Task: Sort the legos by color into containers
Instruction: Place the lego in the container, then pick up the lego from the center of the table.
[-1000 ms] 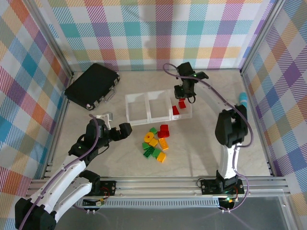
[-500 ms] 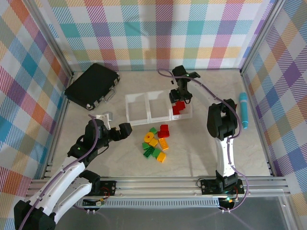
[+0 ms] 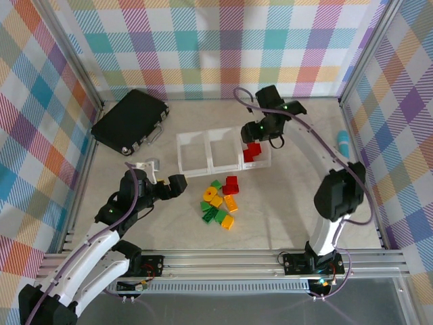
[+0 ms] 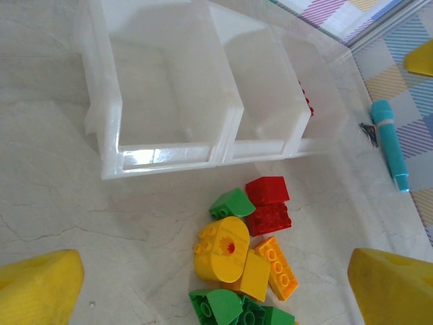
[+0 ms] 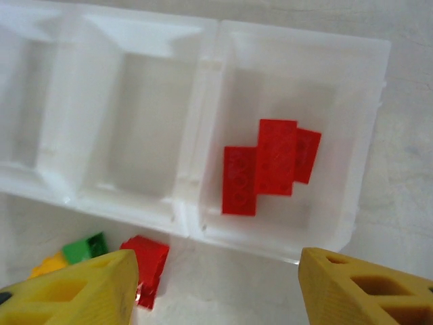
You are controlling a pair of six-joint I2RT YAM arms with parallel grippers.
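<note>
Right claw (image 3: 258, 131) hangs over the far side of the right bin. Its two yellow fingers (image 5: 67, 288) are spread wide apart. From the right wrist you look down between them at three red legos (image 5: 270, 166). They lie in that bin, overlapping and touching each other.

The tray (image 3: 193, 170) is three clear bins joined in a row. It sits in the middle of the tabletop (image 3: 291, 203).

Just on the near side of the tray is a little pile of legos (image 3: 220, 203). Two red bricks (image 4: 268, 191) are at the far end of the pile, close to the tray but not touching it. A green one (image 4: 232, 202) sits beside them on the left. Nearer still are a round yellow one (image 4: 222, 249), a long orange one (image 4: 277, 267) and more green ones (image 4: 216, 308), all bunched up together.

The left claw (image 3: 164, 176) is well above the tabletop, left of the pile and near the left bin. Its yellow fingers (image 4: 37, 288) are spread wide apart too, with the pile ahead between them.

A black case (image 3: 130, 122) lies at the far left, well apart from the tray. A blue-green pen (image 3: 343, 141) lies at the right side of the tabletop.
</note>
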